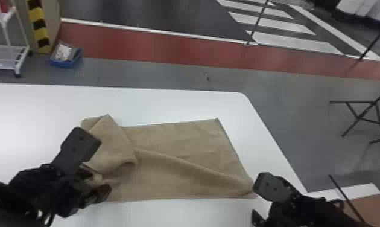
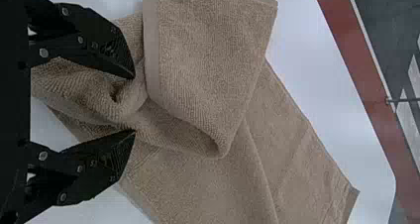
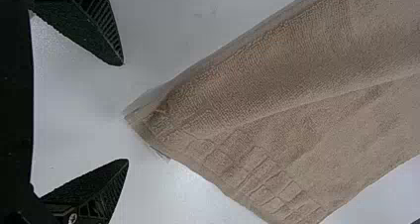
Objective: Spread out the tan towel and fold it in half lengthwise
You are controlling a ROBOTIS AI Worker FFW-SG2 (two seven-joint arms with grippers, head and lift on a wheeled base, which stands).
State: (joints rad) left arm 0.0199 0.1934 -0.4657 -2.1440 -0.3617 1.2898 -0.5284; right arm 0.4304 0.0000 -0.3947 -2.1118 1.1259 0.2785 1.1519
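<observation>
Left hand: fingers about half open, with a bunched fold of towel between them, not clamped, so you've got slack there.
Right hand: wide, just off the towel's near right corner, nothing held.
Tan towel: on the tabletop, between your 2 hands, right part mostly flat, left end flopped over itself.
Feel: looks like soft, light terry, so expect it to droop and wrinkle; hard to break, easy to drag crooked.
Best grab: I'd pinch that right corner, plus the smooth hem on the flopped flap once you can reach it.
Watch out: grabbing the bunch could take 2 or more layers and leave the diagonal ridge in.
Writing: no brand or label you can read on the towel, just a raised check pattern.
</observation>
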